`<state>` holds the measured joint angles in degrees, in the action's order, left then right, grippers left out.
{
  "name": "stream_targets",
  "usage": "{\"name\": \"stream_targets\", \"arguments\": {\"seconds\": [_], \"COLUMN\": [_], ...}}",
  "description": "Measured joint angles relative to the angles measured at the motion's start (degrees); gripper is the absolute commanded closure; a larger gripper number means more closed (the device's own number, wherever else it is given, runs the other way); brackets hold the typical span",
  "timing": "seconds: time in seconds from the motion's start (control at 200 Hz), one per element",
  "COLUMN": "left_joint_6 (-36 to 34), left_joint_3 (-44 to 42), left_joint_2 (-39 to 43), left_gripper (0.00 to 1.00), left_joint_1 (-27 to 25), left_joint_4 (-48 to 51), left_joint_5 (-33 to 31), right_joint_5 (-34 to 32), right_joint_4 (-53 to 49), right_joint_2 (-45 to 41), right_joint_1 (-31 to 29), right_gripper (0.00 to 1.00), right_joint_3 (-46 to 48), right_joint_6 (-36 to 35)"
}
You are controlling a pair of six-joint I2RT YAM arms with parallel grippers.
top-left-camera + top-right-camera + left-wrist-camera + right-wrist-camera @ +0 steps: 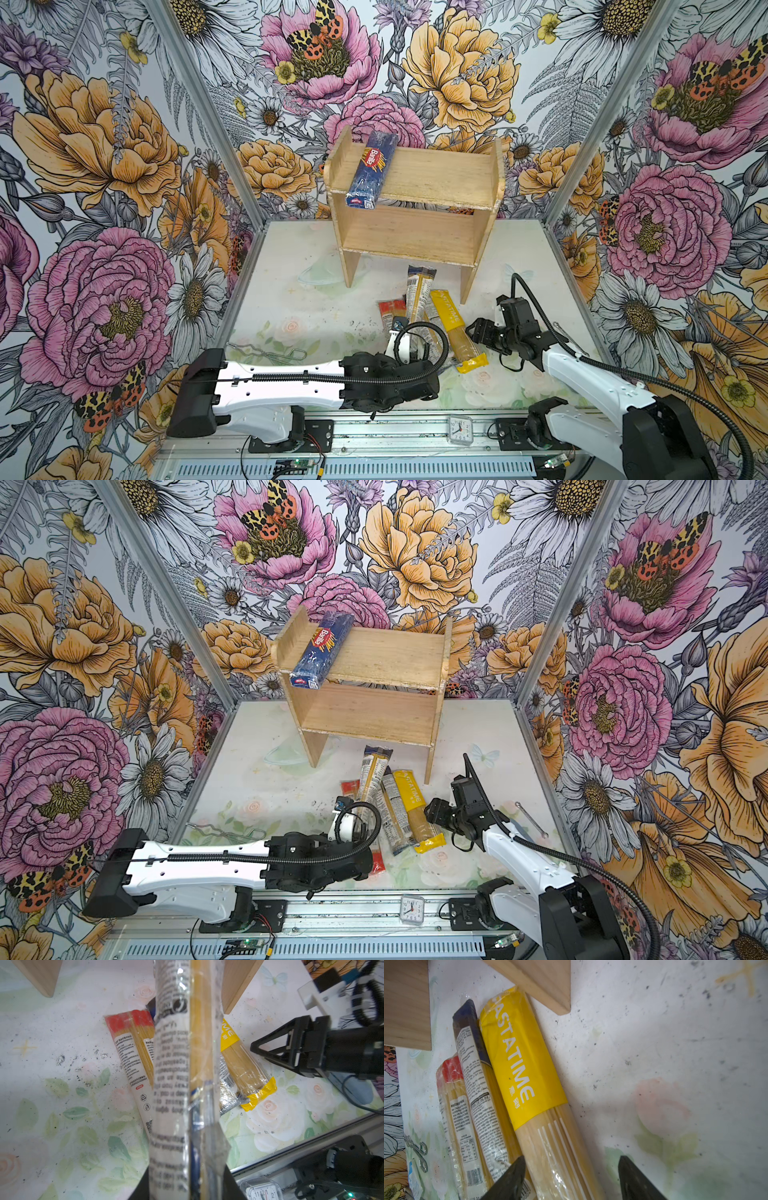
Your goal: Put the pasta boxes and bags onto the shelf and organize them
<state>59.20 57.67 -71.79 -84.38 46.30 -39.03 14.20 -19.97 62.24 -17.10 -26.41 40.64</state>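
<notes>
A dark blue Barilla box [371, 170] lies on the left of the shelf's [440, 178] top tier, its end overhanging the front edge. On the table in front lie the other packs. My left gripper [187, 1188] is shut on a clear pasta bag with blue ends [172, 1064], seen in a top view as the clear bag [419, 286]. Beneath it lie a red-ended pack [133, 1043], a second clear bag [230, 1097] and a yellow pack [451, 324]. My right gripper [571, 1176] is open, with the yellow pack [525, 1059] between its fingers, close to one finger.
The shelf's right leg [469, 282] stands just beyond the packs' far ends. A bent wire piece [266, 353] lies at the front left of the table and a metal tool [532, 820] at the right. A small clock [460, 430] sits on the front rail.
</notes>
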Motion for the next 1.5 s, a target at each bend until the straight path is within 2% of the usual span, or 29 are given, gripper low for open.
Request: {"name": "stream_targets", "arguments": {"seconds": [0.4,0.921,1.091,1.296,1.501], "left_joint_6": [-10.9,-28.1,-33.4,-37.8,-42.8], "left_joint_3": [9.1,24.1,28.5,34.6,42.4], "left_joint_2": [8.6,7.3,5.2,1.2,-3.7], "left_gripper": [1.00,1.00,1.00,1.00,1.00], "left_joint_1": [-1.4,-1.9,2.6,13.0,18.7], "left_joint_4": [1.1,-0.2,-2.8,-3.6,-4.2], "left_joint_5": [-3.5,-5.6,-5.0,1.1,5.7], "right_joint_5": [-1.7,-2.3,-3.1,-3.5,-3.5], "right_joint_4": [0.0,0.0,0.0,0.0,0.0], "right_joint_2": [1.3,2.4,2.3,1.1,0.4], "right_joint_1": [-1.5,-2.1,-2.5,-2.5,-2.6], "right_gripper": [0.27,0.27,0.27,0.27,0.27], "right_joint_3": [-1.2,-2.0,-2.3,-2.3,-2.3], "right_joint_6": [-0.2,-0.2,-0.2,-0.2,-0.2]}}
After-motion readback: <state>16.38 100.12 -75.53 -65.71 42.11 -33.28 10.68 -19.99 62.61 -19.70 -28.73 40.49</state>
